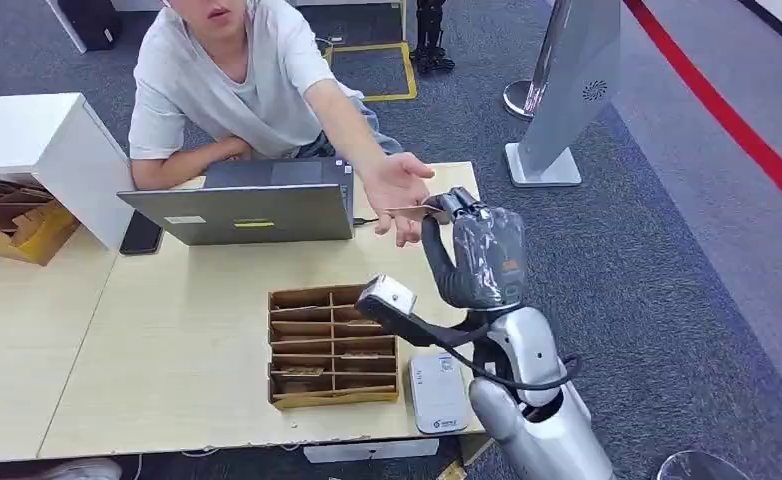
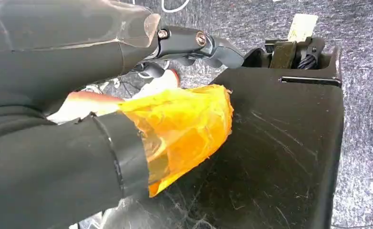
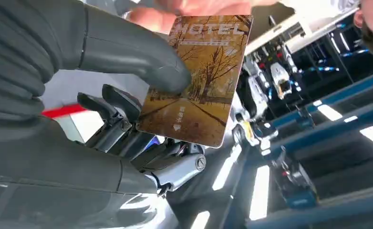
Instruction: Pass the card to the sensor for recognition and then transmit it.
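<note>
My right hand (image 1: 474, 252) is raised over the table's far right corner and pinches a brown hotel card (image 1: 414, 212) between thumb and fingers. In the right wrist view the card (image 3: 199, 81) shows a tree-lined road and the word HOTEL, with my thumb (image 3: 137, 52) pressed on its face. A seated person's open palm (image 1: 397, 183) reaches out and lies just under the card's far end. A white card sensor (image 1: 437, 392) lies on the table near its front edge, below my right arm. My left hand (image 2: 127, 119) hangs low with orange tape on its thumb and holds nothing.
An open laptop (image 1: 242, 205) stands in front of the person, with a dark phone (image 1: 141, 233) to its left. A cardboard slotted organizer (image 1: 332, 345) lies mid-table (image 1: 187, 330). A white cabinet (image 1: 37, 140) and a cardboard box (image 1: 12, 220) are at the left. A grey kiosk stand (image 1: 567, 90) stands on the carpet beyond.
</note>
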### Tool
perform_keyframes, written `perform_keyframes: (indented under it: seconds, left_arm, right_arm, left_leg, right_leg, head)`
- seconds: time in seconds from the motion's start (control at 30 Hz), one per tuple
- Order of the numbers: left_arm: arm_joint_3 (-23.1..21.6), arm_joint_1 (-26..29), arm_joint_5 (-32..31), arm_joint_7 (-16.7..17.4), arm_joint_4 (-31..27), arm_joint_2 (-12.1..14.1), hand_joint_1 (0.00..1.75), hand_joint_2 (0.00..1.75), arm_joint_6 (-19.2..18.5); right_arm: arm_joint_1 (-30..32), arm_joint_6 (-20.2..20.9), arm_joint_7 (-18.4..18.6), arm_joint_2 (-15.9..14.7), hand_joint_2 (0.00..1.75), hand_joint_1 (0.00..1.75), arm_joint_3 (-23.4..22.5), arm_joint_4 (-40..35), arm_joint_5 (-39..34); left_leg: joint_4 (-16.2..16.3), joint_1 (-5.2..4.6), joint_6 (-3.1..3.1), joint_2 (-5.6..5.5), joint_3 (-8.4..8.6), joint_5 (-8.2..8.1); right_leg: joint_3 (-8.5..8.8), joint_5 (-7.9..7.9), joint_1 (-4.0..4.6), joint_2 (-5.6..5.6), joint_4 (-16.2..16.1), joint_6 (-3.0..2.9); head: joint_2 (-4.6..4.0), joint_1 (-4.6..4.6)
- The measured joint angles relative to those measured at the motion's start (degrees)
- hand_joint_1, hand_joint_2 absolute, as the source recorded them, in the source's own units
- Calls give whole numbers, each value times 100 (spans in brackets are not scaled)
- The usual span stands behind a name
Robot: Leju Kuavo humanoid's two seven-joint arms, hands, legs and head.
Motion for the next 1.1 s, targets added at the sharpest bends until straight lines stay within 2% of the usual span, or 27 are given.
perform_keyframes:
  seconds: [0.17, 0.4, 0.43, 0.47, 0.5, 0.67, 0.83, 0.87, 1.1]
  left_arm:
    - [-2, -25, -48, -20, 0, -13, 0, 0, -39]
    - [-4, -35, -94, -22, 0, -26, 0, 0, -65]
    - [-4, -35, -96, -22, 0, -28, 0, 0, -68]
    - [-4, -37, -98, -24, 0, -31, 0, 0, -74]
    - [-4, -38, -103, -22, 0, -33, 0, 0, -76]
    - [-4, -41, -122, -22, 0, -37, 0, 0, -79]
    - [-2, -41, -133, -22, 0, -42, 0, 0, -79]
    - [-4, -41, -135, -22, 0, -42, 0, 0, -81]
    - [-4, -41, -146, -22, 0, -42, 0, 0, -81]
  right_arm:
    - [-84, -87, 149, 46, 175, 175, 212, 214, 483]
    - [-213, -11, 214, 59, 175, 171, 404, 522, 677]
    - [-225, 37, 229, 59, 175, 84, 424, 555, 697]
    - [-237, 75, 251, 59, 175, 31, 446, 581, 701]
    - [-251, 113, 271, 59, 175, 0, 465, 616, 714]
    - [-325, 330, 382, 59, 175, 0, 533, 741, 778]
    - [-346, 359, 393, 59, 175, 0, 575, 828, 808]
    - [-349, 363, 398, 59, 0, 0, 583, 844, 810]
    - [-362, 370, 439, 59, 0, 0, 607, 900, 817]
  left_leg:
    - [0, 0, 0, 0, 0, 0]
    - [0, 0, 0, -1, 0, 0]
    - [0, 0, 0, 0, 0, 0]
    - [0, 0, 0, 0, 0, 0]
    - [0, 0, 0, 0, 0, 0]
    - [0, 0, 0, 0, 0, 0]
    - [0, 0, 0, 0, 0, 0]
    - [0, 0, 0, 0, 0, 0]
    - [0, 0, 0, 0, 0, 0]
  right_leg:
    - [0, 0, 0, 0, 0, 0]
    - [0, 0, 0, -1, 0, 0]
    - [0, 0, 0, -1, 0, 0]
    - [0, 0, 0, 0, 0, 0]
    - [0, 0, 0, 0, 0, 0]
    - [0, 0, 0, 0, 0, 0]
    - [0, 0, 0, 0, 0, 0]
    - [0, 0, 0, 0, 0, 0]
    - [0, 0, 0, 0, 0, 0]
  head:
    - [0, 0]
    - [0, 0]
    - [0, 0]
    - [0, 2]
    - [0, 0]
    - [0, 2]
    - [0, 2]
    - [0, 0]
    - [0, 2]
